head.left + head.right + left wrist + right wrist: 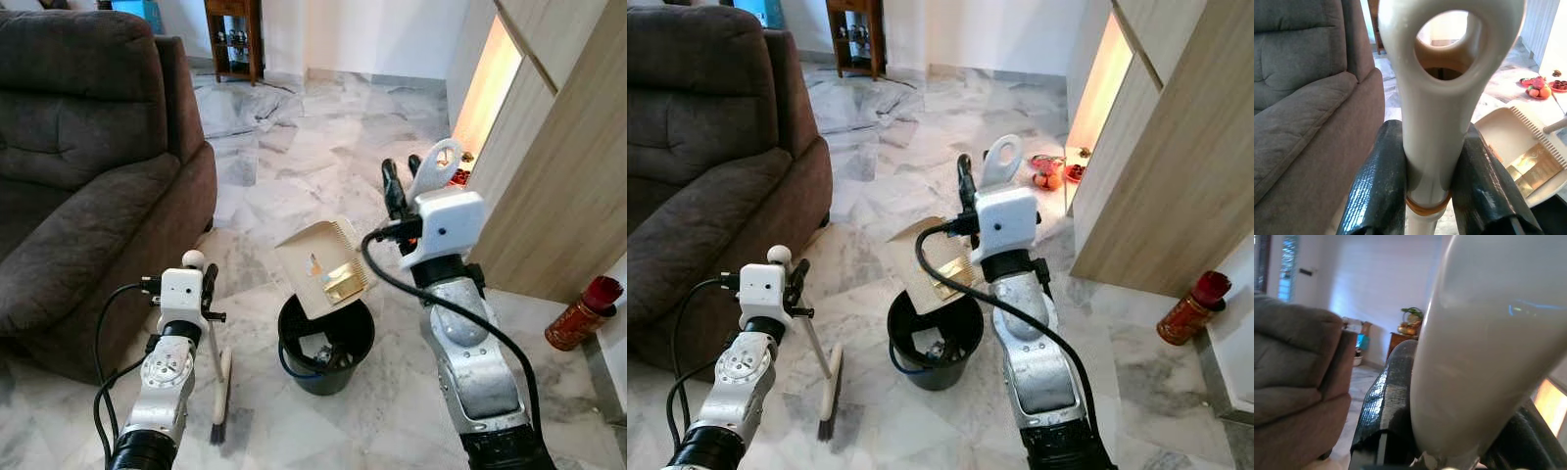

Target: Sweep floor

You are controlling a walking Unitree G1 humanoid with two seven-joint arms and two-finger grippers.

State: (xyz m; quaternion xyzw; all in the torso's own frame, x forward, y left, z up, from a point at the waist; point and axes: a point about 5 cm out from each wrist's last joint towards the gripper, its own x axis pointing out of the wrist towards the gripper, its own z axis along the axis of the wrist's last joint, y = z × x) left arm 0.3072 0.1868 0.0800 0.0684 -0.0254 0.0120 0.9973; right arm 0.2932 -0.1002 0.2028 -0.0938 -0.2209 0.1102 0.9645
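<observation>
My left gripper (206,284) is shut on the cream handle of a small brush (222,387), whose bristles rest on the marble floor left of the bin. In the left wrist view its black fingers (1378,186) clamp the brush handle (1435,122) just below its hanging loop. My right gripper (402,191) is shut on the handle of a cream dustpan (318,262). The pan is tipped steeply over a black bin (364,343), and a gold wrapper (343,282) lies at its lower edge. The right wrist view shows the pan's handle (1484,357) against one finger (1386,401). Some rubbish lies inside the bin.
A dark brown sofa (88,176) stands close on the left. On the right, a wooden cabinet wall (558,176) rises with a red bottle (580,315) at its foot. A plate of fruit (1048,174) sits on the floor beyond. Open marble floor stretches ahead to a wooden shelf (233,39).
</observation>
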